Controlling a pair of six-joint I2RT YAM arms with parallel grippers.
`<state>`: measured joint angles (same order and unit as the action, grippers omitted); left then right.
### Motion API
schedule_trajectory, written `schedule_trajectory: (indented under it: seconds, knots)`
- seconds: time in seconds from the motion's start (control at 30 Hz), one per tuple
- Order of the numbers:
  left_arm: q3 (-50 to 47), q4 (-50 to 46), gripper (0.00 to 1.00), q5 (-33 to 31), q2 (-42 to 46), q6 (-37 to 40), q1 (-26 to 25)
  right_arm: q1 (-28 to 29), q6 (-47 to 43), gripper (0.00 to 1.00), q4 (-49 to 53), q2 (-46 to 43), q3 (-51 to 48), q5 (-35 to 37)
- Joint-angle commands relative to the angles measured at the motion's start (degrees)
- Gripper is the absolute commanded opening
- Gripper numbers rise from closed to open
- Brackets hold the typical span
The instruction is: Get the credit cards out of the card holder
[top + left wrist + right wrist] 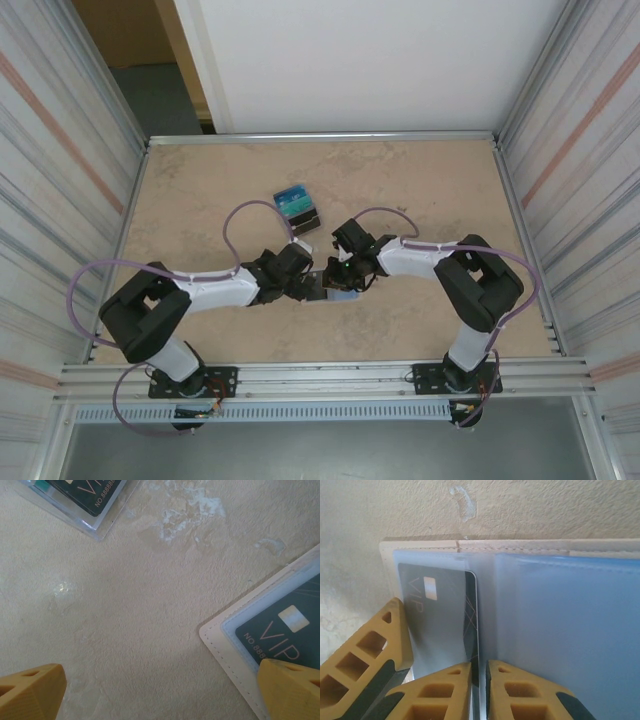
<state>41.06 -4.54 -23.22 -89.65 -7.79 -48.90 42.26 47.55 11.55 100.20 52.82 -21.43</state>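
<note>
Yellow ribbed fingers of the right gripper [479, 666]: set almost together, not yet closed, either side of the long edge of a dark card [440, 615] marked VIP. That card sits under the clear sleeve on the left leaf of the card holder [570, 630].

Item, card holder: beige, stitched rim, lying open and flat on the table [420, 190], pale blue glossy inside facing up.

Item, left gripper [160, 666]: jaws spread wide, grasping nothing. One finger [290, 690] hangs over the holder's corner and the dark card there, the other over bare table. Whether that finger presses on the holder cannot be told.

Position, seen from above: the holder [335, 290] lies toward the near side of the table, between the two grippers, which meet over it tip to tip, left [300, 285] and right [340, 275].

Item, pile of cards [297, 207]: blue, teal and dark faces, farther back on the table, near the holder but apart from it. From the left wrist the pile [85, 495] shows a dark top card with a clear plastic edge beneath.
</note>
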Motion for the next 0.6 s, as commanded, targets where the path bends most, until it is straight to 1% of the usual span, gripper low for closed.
schedule_trajectory:
  seconds: [0.0, 0.4, 0.57]
  knots:
    - [0.81, -3.0, 0.99, -1.45, -1.41, 0.23, -0.61, -0.9, 2.22, 0.16, -3.98, 0.06, -2.2, -4.12]
    - [0.96, -4.93, 0.99, -2.18, -1.4, -0.14, -0.98, -2.97, 6.17, 0.16, -14.97, 0.16, -6.69, -11.34]
    - [0.93, -5.56, 0.99, -2.44, -1.32, -0.3, -1.09, -3.59, 6.72, 0.14, -16.72, -0.15, -7.62, -12.02]
